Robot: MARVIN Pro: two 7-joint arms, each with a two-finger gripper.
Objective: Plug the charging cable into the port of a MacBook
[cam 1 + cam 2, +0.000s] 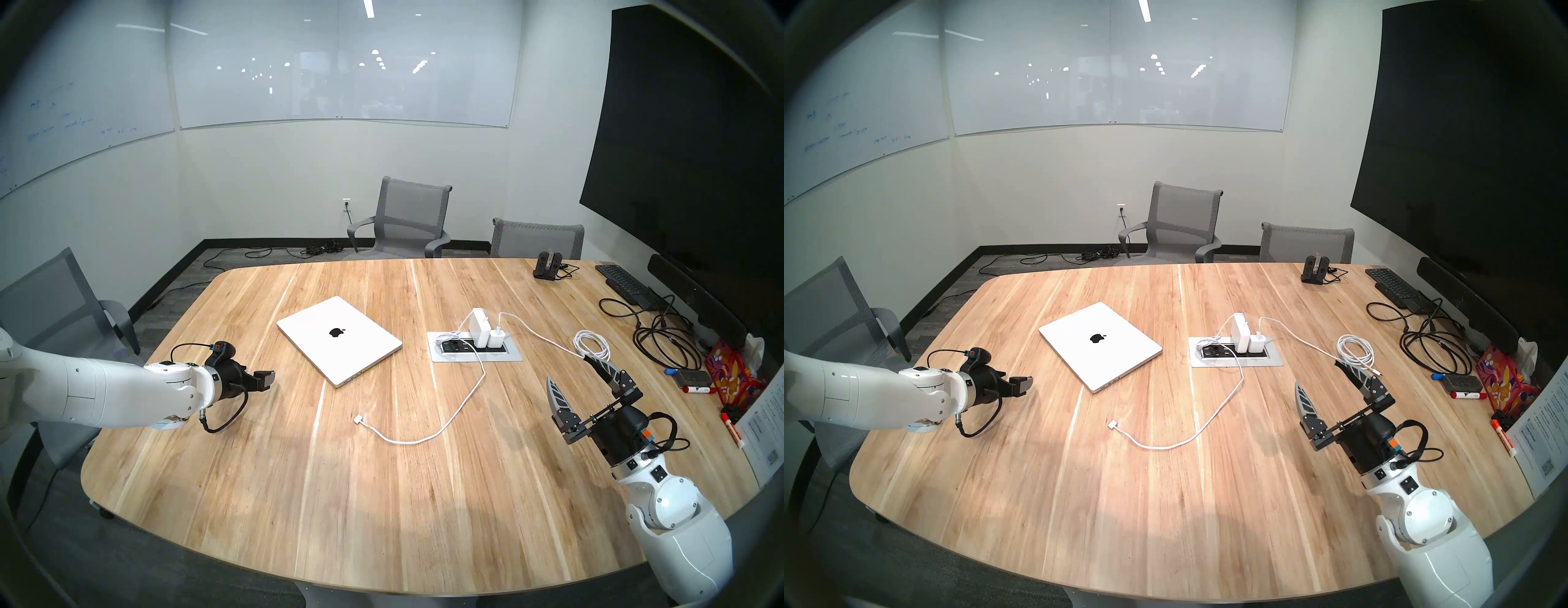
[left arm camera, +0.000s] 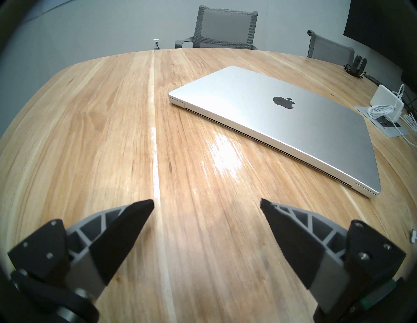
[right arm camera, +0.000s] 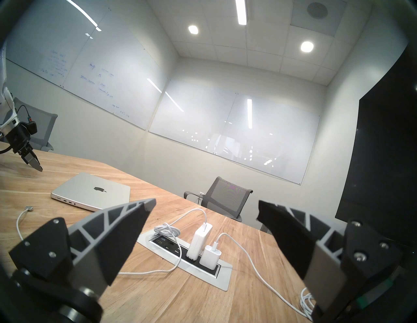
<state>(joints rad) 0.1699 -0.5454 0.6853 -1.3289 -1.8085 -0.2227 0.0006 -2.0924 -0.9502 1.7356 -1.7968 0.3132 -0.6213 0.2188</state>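
The silver MacBook (image 1: 339,339) lies shut on the wooden table, apple logo up, with its ports on the near right edge (image 3: 67,201). The white charging cable (image 1: 409,443) runs from the larger white power brick (image 1: 479,329) in a curve. Its flat connector tip (image 1: 357,419) rests on the table in front of the laptop, apart from it. My left gripper (image 1: 265,380) is open and empty, low over the table left of the laptop (image 2: 282,126). My right gripper (image 1: 568,368) is open and empty, raised to the right of the cable.
A recessed outlet panel (image 1: 509,354) holds the brick and a smaller white charger (image 1: 495,339), whose cord ends in a bundled loop (image 1: 592,346) behind my right gripper. Black keyboard (image 1: 623,282), black cords (image 1: 662,339), markers and a tissue box (image 1: 729,373) lie far right. Chairs stand around.
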